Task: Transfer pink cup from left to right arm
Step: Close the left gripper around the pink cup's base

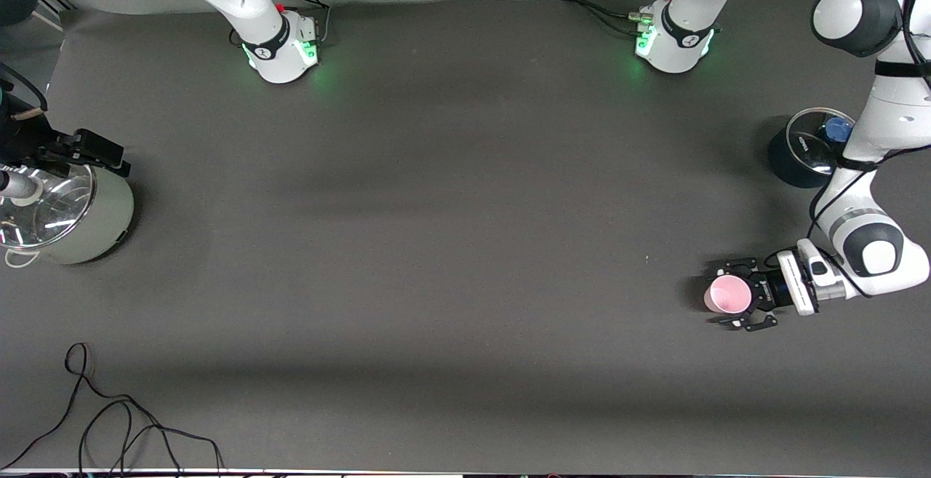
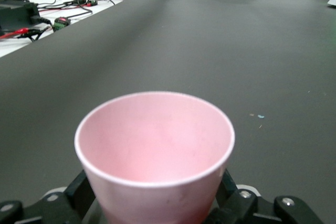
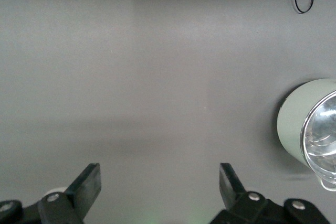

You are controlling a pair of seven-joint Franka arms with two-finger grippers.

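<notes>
The pink cup stands upright with its mouth up, between the fingers of my left gripper, low over the table near the left arm's end. The gripper lies sideways and is shut on the cup's wall. In the left wrist view the cup fills the foreground, with a black finger at each side. My right gripper hangs high above the table beside a grey-green pot at the right arm's end. In the right wrist view it is open and empty above bare table.
A grey-green pot with a glass lid stands at the right arm's end and shows in the right wrist view. A dark pot holding a blue thing stands under the left arm. A loose black cable lies near the front edge.
</notes>
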